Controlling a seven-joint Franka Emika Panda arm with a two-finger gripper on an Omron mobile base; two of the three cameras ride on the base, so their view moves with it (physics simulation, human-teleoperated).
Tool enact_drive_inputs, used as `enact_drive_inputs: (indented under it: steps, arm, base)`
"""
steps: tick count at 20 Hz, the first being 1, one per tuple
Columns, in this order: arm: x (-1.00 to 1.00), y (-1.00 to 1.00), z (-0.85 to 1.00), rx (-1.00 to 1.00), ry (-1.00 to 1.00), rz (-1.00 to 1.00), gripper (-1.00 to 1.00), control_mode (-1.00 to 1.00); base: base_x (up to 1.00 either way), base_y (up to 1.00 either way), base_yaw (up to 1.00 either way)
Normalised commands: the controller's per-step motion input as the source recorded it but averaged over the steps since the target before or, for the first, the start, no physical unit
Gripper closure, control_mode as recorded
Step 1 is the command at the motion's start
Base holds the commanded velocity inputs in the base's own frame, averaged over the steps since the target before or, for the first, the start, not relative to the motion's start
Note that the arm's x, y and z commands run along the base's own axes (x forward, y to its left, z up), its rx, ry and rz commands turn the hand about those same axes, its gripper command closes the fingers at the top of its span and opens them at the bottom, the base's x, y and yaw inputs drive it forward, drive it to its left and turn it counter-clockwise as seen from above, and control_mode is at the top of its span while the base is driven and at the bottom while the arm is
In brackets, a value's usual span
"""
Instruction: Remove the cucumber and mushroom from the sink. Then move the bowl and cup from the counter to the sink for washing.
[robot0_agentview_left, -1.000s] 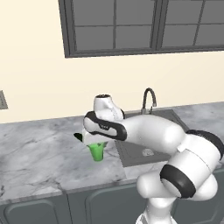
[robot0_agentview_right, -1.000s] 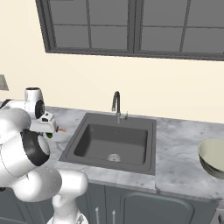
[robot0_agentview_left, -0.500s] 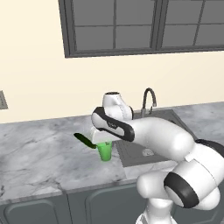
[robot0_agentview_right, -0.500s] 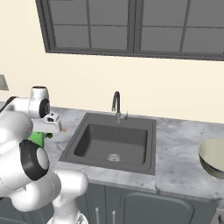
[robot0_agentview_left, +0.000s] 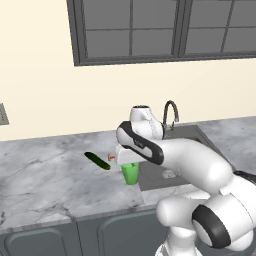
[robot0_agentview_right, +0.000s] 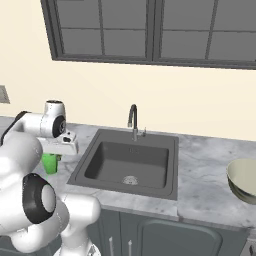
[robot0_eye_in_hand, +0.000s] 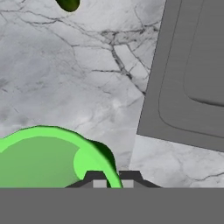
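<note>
While clamped by its rim between the closed jaws of the gripper (robot0_eye_in_hand: 113, 176), the green cup (robot0_agentview_left: 130, 172) hangs upright just above the marbled counter (robot0_agentview_left: 45, 180), close to the left edge of the sink (robot0_agentview_right: 127, 162). Beside the cup, farther left on the counter, lies the dark green cucumber (robot0_agentview_left: 97, 160), with the tiny mushroom (robot0_agentview_left: 111, 157) just next to its near end. Far right on the counter, well apart from the sink, sits the pale bowl (robot0_agentview_right: 244, 179). At the sink's back edge rises the curved faucet (robot0_agentview_right: 132, 120).
</note>
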Motion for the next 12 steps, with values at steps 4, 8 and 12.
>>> enact_drive_inputs:
  steps: [4, 8, 12]
  arm:
    - [-0.13, -0.45, 0.00, 0.04, 0.00, 0.00, 1.00, -1.00]
    - [-0.06, -0.41, 0.04, 0.02, -0.03, -0.03, 1.00, -1.00]
    - [-0.02, -0.37, 0.03, 0.02, -0.04, -0.05, 1.00, -1.00]
  base:
    - [0.00, 0.00, 0.00]
    - [0.00, 0.00, 0.00]
    - [0.00, 0.00, 0.00]
